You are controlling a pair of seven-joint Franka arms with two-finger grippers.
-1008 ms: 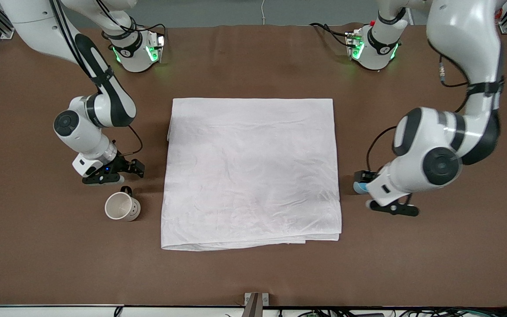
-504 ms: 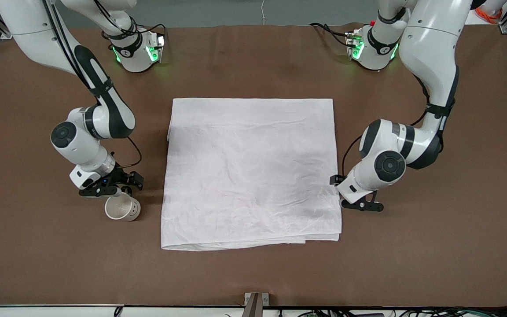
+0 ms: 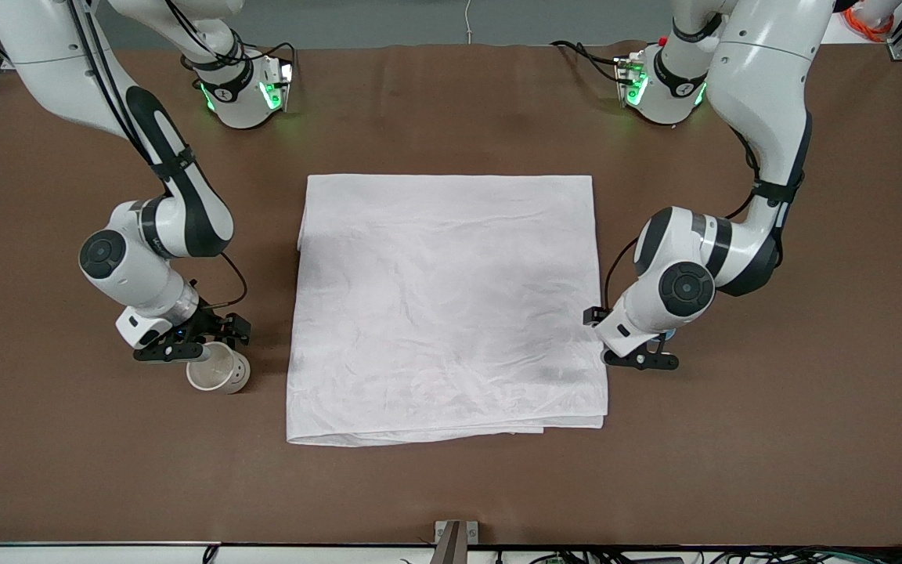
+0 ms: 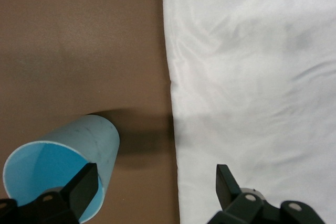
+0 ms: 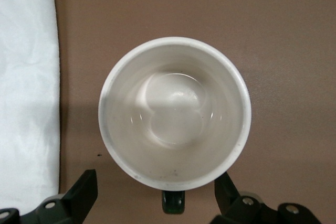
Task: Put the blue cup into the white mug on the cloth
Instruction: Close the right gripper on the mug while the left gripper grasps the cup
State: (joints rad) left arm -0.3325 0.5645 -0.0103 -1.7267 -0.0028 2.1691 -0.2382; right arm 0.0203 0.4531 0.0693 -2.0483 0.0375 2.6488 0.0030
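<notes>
The blue cup (image 4: 63, 169) stands on the brown table just off the cloth's edge, at the left arm's end; in the front view my left hand hides it. My left gripper (image 4: 155, 192) is open, low over the table and the cloth's edge (image 3: 622, 342), with one finger at the cup's rim. The white mug (image 3: 220, 374) stands on the table beside the cloth (image 3: 451, 305), at the right arm's end. My right gripper (image 3: 199, 342) is open just above the mug (image 5: 175, 111). The mug's dark handle (image 5: 173, 203) lies between its fingers (image 5: 84, 190).
The brown table (image 3: 451, 493) carries only the cloth, the mug and the cup. The cloth's edge shows in both the left wrist view (image 4: 252, 77) and the right wrist view (image 5: 26, 77). Both arm bases stand along the table's edge farthest from the front camera.
My left arm has swung in toward the cloth's edge and lowered beside the blue cup. My right gripper has moved over the white mug. The mug has not moved.
</notes>
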